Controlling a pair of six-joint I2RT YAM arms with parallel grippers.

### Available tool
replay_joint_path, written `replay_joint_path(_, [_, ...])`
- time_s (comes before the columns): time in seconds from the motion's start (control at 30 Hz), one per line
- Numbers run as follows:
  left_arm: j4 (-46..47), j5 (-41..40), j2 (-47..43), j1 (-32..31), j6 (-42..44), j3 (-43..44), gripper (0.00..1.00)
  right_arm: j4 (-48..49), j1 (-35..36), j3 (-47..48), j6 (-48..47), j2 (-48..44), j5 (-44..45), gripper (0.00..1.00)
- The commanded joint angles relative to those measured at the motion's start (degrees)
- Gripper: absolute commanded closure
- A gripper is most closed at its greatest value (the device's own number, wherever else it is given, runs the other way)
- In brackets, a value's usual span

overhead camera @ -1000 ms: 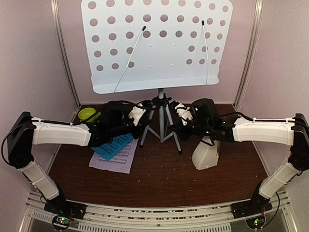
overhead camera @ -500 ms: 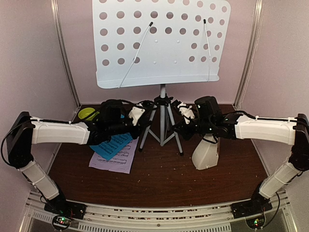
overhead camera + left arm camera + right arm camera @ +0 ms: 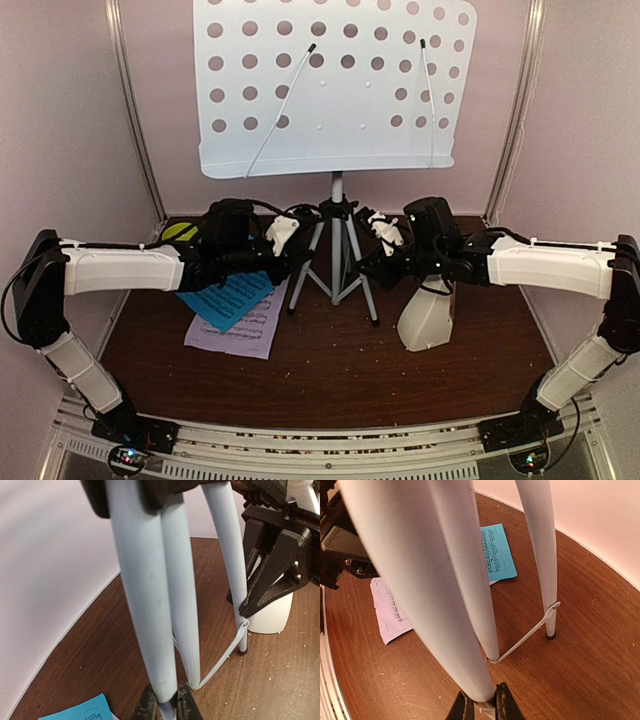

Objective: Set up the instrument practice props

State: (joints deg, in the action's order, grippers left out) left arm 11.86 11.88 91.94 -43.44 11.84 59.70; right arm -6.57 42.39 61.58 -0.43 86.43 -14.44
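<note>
The stand point(image 3: 336, 85) is upright at the back centre of the table point(image 3: 330, 385), between the 2 arms. Its desk is a white sheet-metal panel with rounded corners, a folded lower lip and rows of round holes; 2 thin white wire page-holders with black tips lie across its face. Below it, a slim pole meets the tripod point(image 3: 338, 250), which has 3 smooth, silver-grey tubular legs tied by thin flat braces, the visible feet black. The left gripper point(image 3: 165, 707) is clenched on 1 leg well above its foot; the right gripper point(image 3: 482, 705) is clamped on another leg. The tabletop is dark wood-grain, speckled with pale crumbs. Left of the tripod, a cyan page point(image 3: 230, 298) overlaps a lilac page point(image 3: 245, 330), both flat and printed with notation. To the right stands a smooth, tapered cream metronome point(image 3: 427, 315).
</note>
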Motion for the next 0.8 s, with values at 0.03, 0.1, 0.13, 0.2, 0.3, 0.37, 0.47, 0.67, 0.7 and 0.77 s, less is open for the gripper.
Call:
replay_joint_path(0.03, [-5.6,-3.0,0.7,3.4,-0.4,0.9,0.93,2.6,-2.1,2.7,4.7,-1.7,3.8,0.88])
replay_joint_path(0.1, [-5.6,-3.0,0.9,3.4,-0.4,1.1,0.90,2.8,-2.0,3.0,4.6,-1.5,3.6,0.83])
replay_joint_path(0.13, [-5.8,-2.9,0.9,3.4,-0.4,1.1,0.89,3.0,-2.0,2.9,4.6,-1.4,3.4,0.82])
replay_joint_path(0.2, [-6.1,-2.7,0.9,3.4,-0.4,1.5,0.86,3.4,-1.9,2.8,4.5,-1.4,3.1,0.79])
replay_joint_path(0.3, [-6.3,-2.7,0.7,3.4,-0.3,1.6,0.83,3.6,-1.6,2.8,4.3,-1.2,2.8,0.74])
replay_joint_path(0.37, [-6.4,-2.7,0.5,3.4,-0.3,1.6,0.79,3.7,-1.5,2.8,4.1,-1.3,2.6,0.70])
replay_joint_path(0.47, [-6.6,-2.3,-0.3,3.4,-0.3,1.4,0.67,3.9,-1.4,2.2,3.7,-1.9,1.8,0.62])
replay_joint_path(0.67, [-5.7,-2.6,-3.7,3.3,-0.6,-1.2,0.26,5.3,-1.4,-1.0,2.6,-4.6,0.9,0.45])
replay_joint_path(0.7, [-5.5,-2.8,-4.6,3.3,-0.8,-2.0,0.23,5.6,-1.4,-1.9,2.3,-5.1,0.8,0.44])
replay_joint_path(0.77, [-4.3,-4.2,-7.3,3.2,-1.1,-4.3,0.19,6.4,-1.4,-3.8,1.8,-6.5,1.0,0.39])
